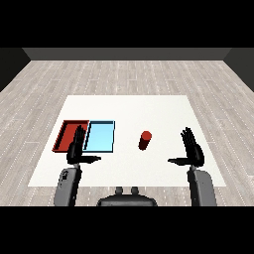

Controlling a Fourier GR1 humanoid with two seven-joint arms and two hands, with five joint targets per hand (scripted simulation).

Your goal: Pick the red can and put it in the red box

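We see our left hand and right hand raised above the table's near edge, fingers straight, thumbs pointing inward, grey forearms rising from the lower corners.

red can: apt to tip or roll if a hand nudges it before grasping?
Likely yes. The red can stands upright, tall for its narrow base, so a sideways nudge could tip it. Its round body would then probably roll on the flat white table. It looks rigid; the open right hand, nearest it, could curl round it.
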